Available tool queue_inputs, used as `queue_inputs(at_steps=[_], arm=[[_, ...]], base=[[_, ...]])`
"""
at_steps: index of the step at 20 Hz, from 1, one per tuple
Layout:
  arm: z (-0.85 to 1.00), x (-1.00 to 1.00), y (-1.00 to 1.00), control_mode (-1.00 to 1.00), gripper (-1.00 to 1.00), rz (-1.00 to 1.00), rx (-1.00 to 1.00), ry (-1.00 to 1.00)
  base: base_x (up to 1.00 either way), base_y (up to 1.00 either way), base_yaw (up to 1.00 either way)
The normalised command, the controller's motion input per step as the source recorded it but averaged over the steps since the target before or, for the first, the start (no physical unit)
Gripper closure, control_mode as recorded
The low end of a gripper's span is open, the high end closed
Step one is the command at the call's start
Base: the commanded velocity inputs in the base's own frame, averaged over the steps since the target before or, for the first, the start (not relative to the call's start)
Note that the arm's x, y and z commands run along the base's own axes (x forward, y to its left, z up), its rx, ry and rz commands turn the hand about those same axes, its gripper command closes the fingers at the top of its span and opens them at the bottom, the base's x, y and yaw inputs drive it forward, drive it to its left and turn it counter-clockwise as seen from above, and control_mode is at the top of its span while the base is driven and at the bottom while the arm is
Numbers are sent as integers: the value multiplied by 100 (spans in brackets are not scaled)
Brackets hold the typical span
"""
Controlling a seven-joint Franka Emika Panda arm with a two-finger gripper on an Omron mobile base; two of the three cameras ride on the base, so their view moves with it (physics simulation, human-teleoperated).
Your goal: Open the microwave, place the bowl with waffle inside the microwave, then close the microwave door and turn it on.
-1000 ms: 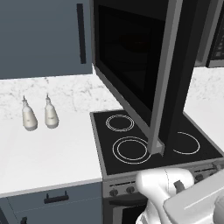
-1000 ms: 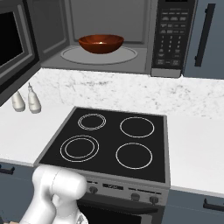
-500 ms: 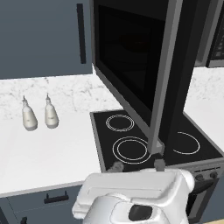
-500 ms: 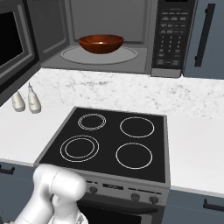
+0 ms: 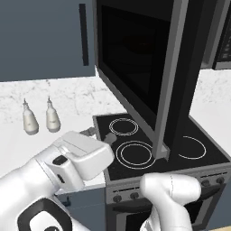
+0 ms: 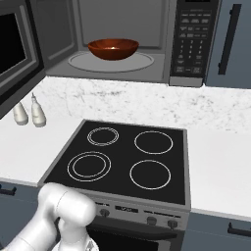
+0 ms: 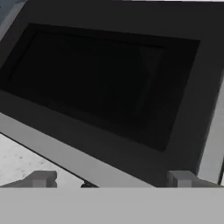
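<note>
Gripper (image 7: 111,179) open, nothing held: in the hand view its two grey fingertips (image 7: 41,179) sit wide apart at the bottom with only empty space between them. It faces the outer side of the microwave door (image 7: 109,87), dark window straight ahead, grey lower trim running diagonally just above the fingertips, a patch of white marble wall (image 7: 22,164) at lower left. In the left base view the hand is low at the front left of the stovetop (image 5: 153,149), over the bench's front edge, apart from the door. Door is swung fully open, standing out over the stovetop, its grey edge toward the camera and its lower corner hanging above the front rings. Microwave (image 6: 122,39) cavity is exposed in the right base view; bowl (image 6: 113,48) sits upright on the round turntable plate, roughly centred in the cavity. Waffle can't be made out inside the bowl from this angle. Button panel (image 6: 192,37) is on the microwave's right side, next to a blue-grey cabinet door (image 6: 233,39) with a dark vertical handle. Two small white bottles (image 5: 40,118) stand side by side on the bench left of the stovetop, near the back wall. Stovetop has four rings, nothing on them.
</note>
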Motion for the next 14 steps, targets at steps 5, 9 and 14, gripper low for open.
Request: queue_inputs(at_steps=[5, 9, 14], arm=[[-25, 100, -31, -100, -100, 0, 0, 0], [-24, 100, -16, -100, -100, 0, 0, 0], [-11, 100, -41, -100, -100, 3, 2, 1]], base=[[0, 0, 0], [0, 0, 0], [0, 0, 0]])
